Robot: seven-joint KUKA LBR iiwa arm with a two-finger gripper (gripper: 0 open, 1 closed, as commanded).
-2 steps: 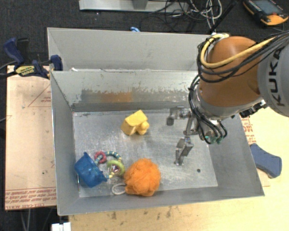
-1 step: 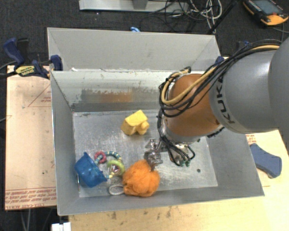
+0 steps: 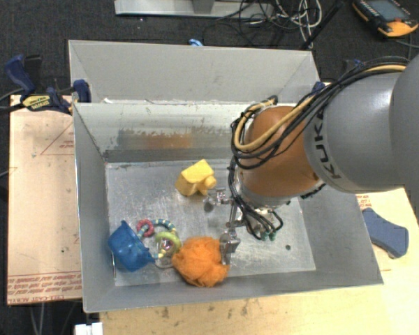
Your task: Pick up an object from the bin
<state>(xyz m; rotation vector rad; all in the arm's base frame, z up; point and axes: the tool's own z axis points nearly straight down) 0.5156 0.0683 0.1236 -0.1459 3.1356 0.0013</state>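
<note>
Claw (image 3: 229,244): positioned just beside orange fuzzy ball (image 3: 199,260) at bin (image 3: 91,187) front | open or closed: cannot be told | nothing seen gripped | pick judged not yet done; grasp and lift are left

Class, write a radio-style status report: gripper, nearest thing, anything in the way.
Gripper low, at right edge of orange fluffy ball. Crowding its left: ring toy, blue block. Farther back, yellow piece, apart.

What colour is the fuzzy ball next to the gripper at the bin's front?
Orange. The fuzzy ball shows plainly in the camera view, just left of the gripper.
</note>
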